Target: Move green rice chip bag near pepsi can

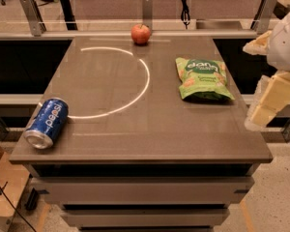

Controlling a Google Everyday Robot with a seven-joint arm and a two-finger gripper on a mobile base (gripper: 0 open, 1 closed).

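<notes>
The green rice chip bag point(203, 78) lies flat on the right side of the grey table point(135, 144), its dark label toward the back. The pepsi can point(47, 123) lies on its side at the table's front left corner, silver top facing the front. My gripper point(251, 86) hangs off the table's right edge, to the right of the bag and a little nearer the front. Its two cream fingers point(271, 100) stand wide apart, open and empty. It touches neither the bag nor the can.
A red apple point(140, 34) sits at the back middle of the table. A white arc point(135, 88) is drawn on the tabletop between can and bag. Rails and posts run behind the table; a cardboard box point(0, 187) stands on the floor at front left.
</notes>
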